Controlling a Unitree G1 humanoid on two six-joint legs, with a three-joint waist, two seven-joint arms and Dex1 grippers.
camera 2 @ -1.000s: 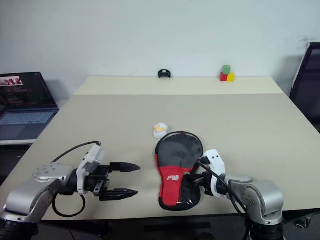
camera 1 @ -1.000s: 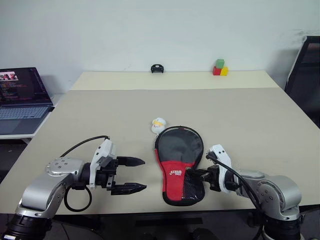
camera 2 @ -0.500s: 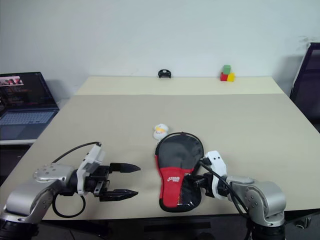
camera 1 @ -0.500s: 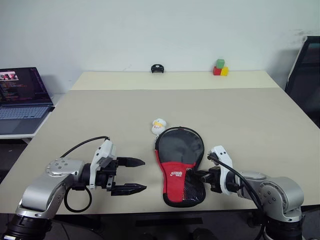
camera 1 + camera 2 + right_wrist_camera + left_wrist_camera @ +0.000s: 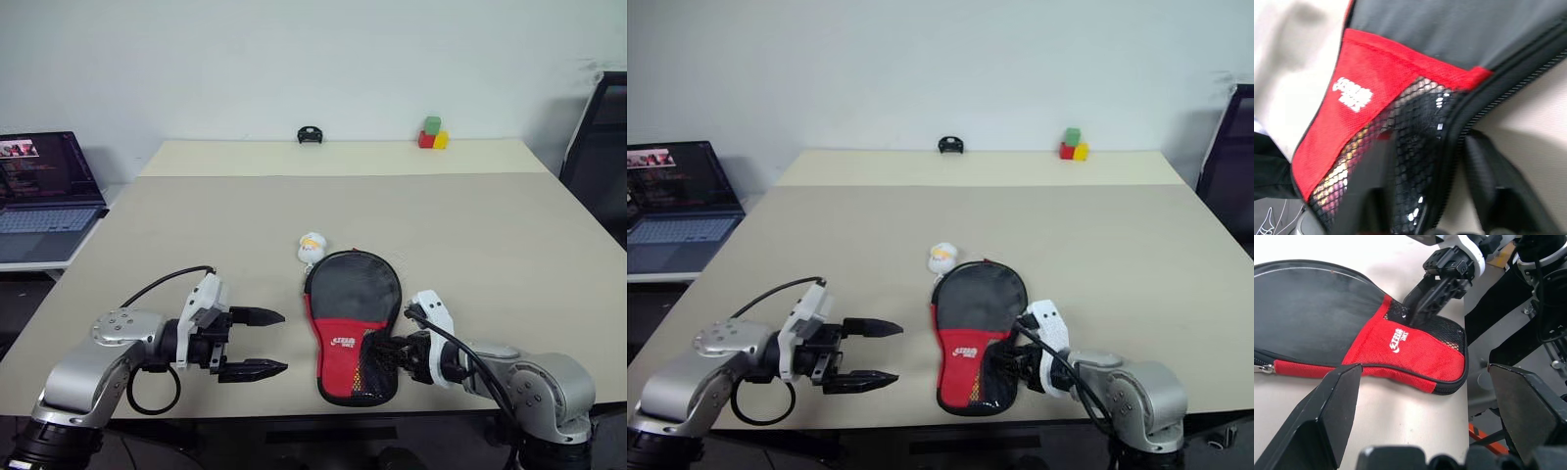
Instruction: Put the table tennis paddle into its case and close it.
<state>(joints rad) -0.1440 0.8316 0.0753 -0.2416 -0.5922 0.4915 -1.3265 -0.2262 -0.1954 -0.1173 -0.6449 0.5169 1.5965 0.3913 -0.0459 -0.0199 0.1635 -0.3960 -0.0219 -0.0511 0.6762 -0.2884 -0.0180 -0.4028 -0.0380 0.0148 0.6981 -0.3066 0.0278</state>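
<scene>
The case (image 5: 351, 313), a black paddle-shaped pouch with a red logo panel and mesh pocket, lies flat near the table's front edge. Its small white-yellow charm (image 5: 311, 244) rests at the far end. The table tennis paddle is hidden. My right gripper (image 5: 382, 354) is at the case's mesh end on its right side. Its fingers (image 5: 1493, 188) stand apart astride the zipper edge, open. My left gripper (image 5: 283, 343) hovers wide open to the left of the case (image 5: 1327, 308), pointing at it without touching. The left wrist view shows the right gripper (image 5: 1418, 313) against the mesh.
An open laptop (image 5: 44, 186) sits on a side table at the far left. Coloured blocks (image 5: 431, 135) and a small black object (image 5: 310, 134) stand along the table's back edge. A black chair (image 5: 600, 147) is at the right.
My right gripper's fingers have parted at the case's mesh end, where they were shut before. The left arm and the case have stayed in place.
</scene>
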